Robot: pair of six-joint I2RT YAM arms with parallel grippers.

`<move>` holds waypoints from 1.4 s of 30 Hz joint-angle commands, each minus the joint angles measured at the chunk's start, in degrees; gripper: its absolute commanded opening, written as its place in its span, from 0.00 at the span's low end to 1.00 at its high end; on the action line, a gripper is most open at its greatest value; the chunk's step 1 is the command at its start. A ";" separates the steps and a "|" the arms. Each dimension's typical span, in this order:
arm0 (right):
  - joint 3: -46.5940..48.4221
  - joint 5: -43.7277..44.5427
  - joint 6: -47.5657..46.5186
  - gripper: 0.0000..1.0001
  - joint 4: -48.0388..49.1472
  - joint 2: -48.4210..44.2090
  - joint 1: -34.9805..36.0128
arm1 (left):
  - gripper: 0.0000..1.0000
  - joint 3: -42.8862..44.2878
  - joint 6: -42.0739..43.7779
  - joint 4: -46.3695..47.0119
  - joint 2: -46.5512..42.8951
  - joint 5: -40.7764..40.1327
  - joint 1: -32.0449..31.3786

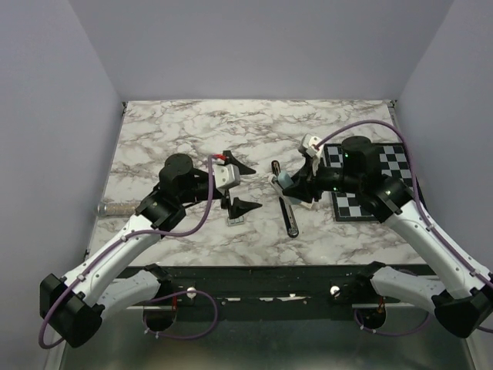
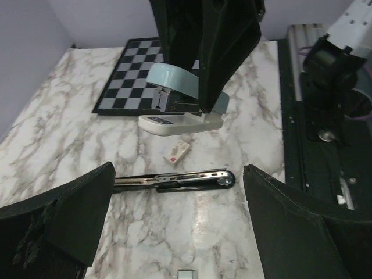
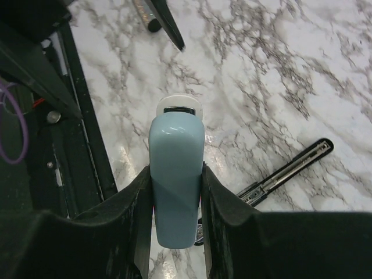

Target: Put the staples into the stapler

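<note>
Left fingers (image 2: 58, 226) splayed wide (pointing inward) — right fingers (image 3: 136, 232) clamped.

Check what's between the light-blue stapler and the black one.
One small white-and-red piece, lying loose between the light-blue stapler and the black stapler, touching neither. Left wrist view shows it.

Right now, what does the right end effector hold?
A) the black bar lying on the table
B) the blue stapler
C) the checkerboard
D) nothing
B: the right end effector has one finger pressed on each side of the blue stapler.
</note>
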 commanded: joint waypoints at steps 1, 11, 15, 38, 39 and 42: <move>-2.94 -10.04 -7.17 0.05 5.48 -3.97 1.39 | 0.98 2.56 3.66 -4.05 2.47 7.67 -4.70; -2.77 -11.89 -10.78 0.05 3.29 -3.09 4.99 | 0.91 2.92 -0.37 -2.12 5.11 6.52 -7.53; -3.03 -13.30 -11.05 0.05 3.90 -3.26 5.17 | 0.86 2.66 -1.52 -0.63 5.20 8.71 -7.53; -4.09 -14.00 -7.28 0.34 7.14 -3.26 5.96 | 0.00 3.18 -5.39 1.31 5.73 8.37 -7.53; -4.35 -13.65 -6.58 0.38 8.46 -3.53 5.96 | 0.00 3.18 -5.30 1.22 5.73 7.24 -7.53; -4.96 -11.89 -4.03 0.47 10.83 -4.23 5.88 | 0.00 3.09 -4.86 0.78 5.46 6.09 -7.44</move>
